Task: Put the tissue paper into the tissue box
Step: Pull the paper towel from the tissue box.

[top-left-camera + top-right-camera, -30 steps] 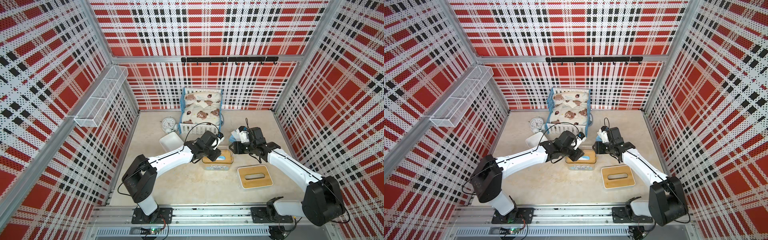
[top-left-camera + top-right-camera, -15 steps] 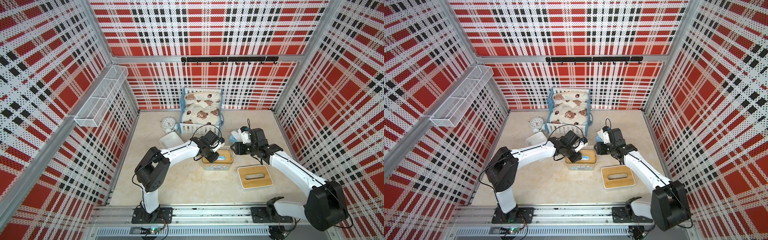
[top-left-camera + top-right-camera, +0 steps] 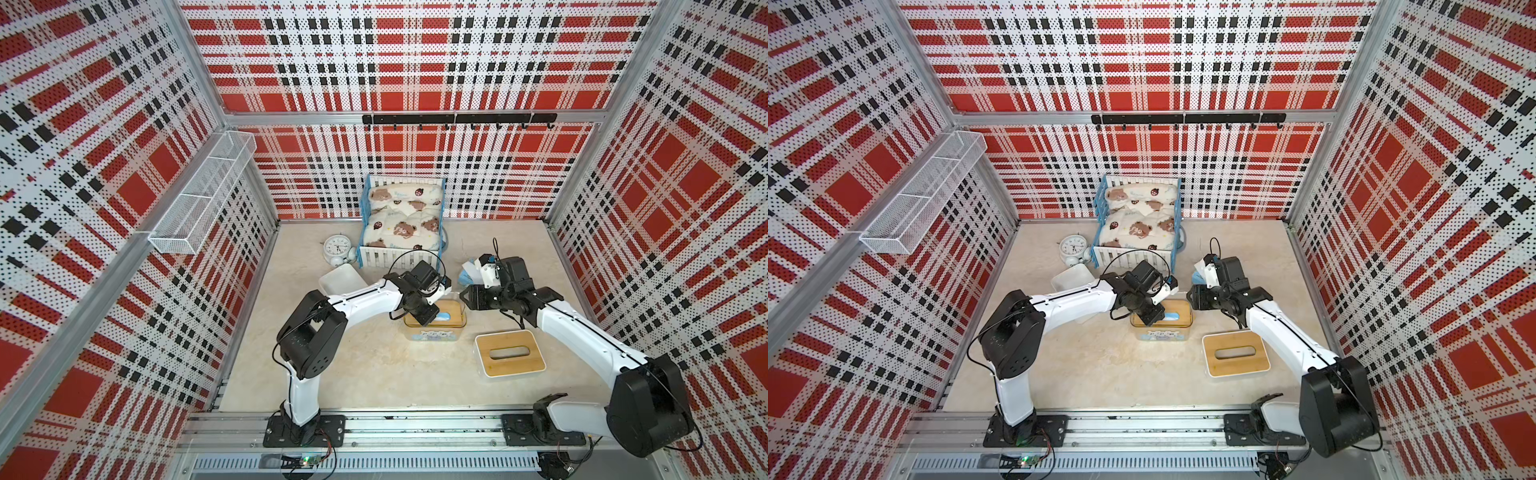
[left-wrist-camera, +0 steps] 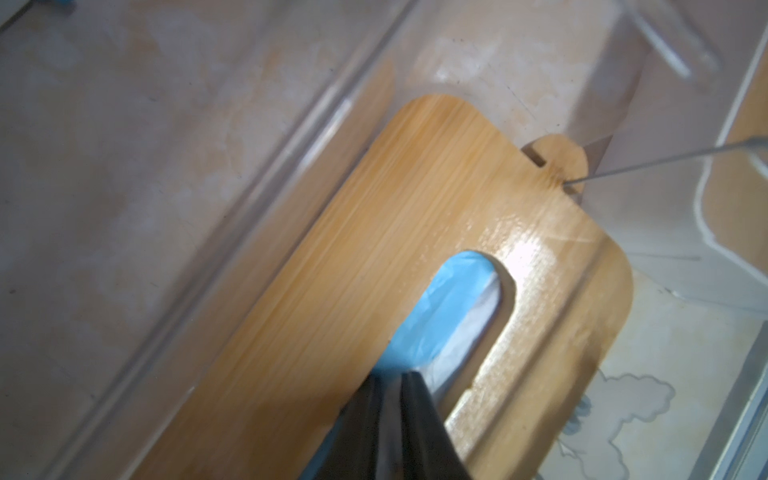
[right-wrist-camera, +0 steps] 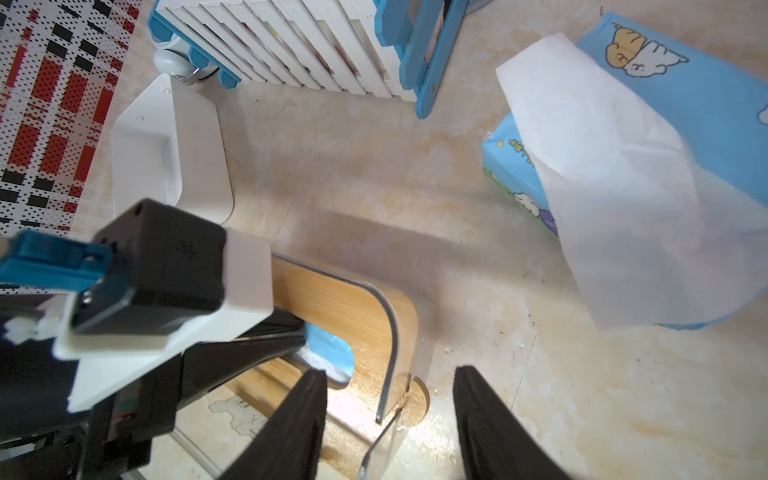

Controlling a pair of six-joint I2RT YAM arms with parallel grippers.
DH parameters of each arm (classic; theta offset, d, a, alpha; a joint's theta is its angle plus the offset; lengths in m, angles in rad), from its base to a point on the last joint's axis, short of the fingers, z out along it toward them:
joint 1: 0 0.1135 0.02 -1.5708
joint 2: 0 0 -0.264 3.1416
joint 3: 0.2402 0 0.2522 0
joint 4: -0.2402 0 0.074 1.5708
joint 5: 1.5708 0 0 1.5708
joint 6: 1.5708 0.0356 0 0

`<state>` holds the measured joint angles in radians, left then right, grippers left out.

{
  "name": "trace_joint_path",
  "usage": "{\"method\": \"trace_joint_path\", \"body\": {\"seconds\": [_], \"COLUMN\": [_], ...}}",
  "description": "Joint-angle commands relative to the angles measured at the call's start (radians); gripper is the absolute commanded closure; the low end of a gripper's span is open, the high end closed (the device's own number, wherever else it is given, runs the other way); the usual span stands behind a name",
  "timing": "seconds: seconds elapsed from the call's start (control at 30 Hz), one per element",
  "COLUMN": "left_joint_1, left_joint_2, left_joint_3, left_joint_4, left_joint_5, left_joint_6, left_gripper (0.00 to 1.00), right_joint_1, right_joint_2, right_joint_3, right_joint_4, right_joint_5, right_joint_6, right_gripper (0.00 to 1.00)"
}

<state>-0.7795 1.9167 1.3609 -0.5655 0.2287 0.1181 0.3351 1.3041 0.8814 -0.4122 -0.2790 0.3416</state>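
The left jaws, pressed nearly together, dip into the slot of the bamboo lid point(image 4: 374, 249) on the clear plastic tissue box point(image 3: 434, 332). Under them sits a light-blue wrapped tissue pack point(image 4: 449, 299). They are probably fishing for a sheet, but I cannot tell whether they pinch one. The right jaws stand spread just beside the box's end, likely to steady it. Beyond them lies a second blue pack point(image 5: 685, 91), clear of both arms.

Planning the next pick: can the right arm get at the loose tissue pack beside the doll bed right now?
Probably yes. The tissue pack lies uncovered on the table close by the right gripper, whose jaws are open and empty.
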Motion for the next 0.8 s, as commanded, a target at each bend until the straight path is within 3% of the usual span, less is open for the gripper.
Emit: {"method": "trace_joint_path", "body": {"seconds": [0.0,0.13,0.27,0.53,0.77], "left_joint_1": [0.0,-0.001,0.014,0.036,0.038], "left_joint_2": [0.051,0.028,-0.012,-0.07,-0.085], "left_joint_3": [0.013,0.011,-0.011,-0.058,-0.069], "left_joint_4": [-0.03,-0.005,0.057,0.171,0.189], "left_joint_5": [-0.02,-0.009,0.007,0.049,0.054], "left_joint_6": [0.011,-0.004,-0.054,-0.174,-0.193], "left_gripper": [0.88,1.0,1.0,1.0,1.0], "right_joint_1": [-0.007,-0.007,-0.007,0.006,0.028], "right_joint_2": [0.006,0.006,0.012,0.038,0.088], "right_joint_3": [0.014,0.018,0.022,-0.053,-0.043], "right_joint_4": [0.003,-0.009,-0.045,-0.014,-0.05], "right_joint_5": [-0.011,-0.02,-0.033,-0.166,-0.068], "right_joint_6": [0.01,0.014,0.014,0.067,0.041], "right_gripper": [0.44,0.44,0.45,0.58,0.72]}}
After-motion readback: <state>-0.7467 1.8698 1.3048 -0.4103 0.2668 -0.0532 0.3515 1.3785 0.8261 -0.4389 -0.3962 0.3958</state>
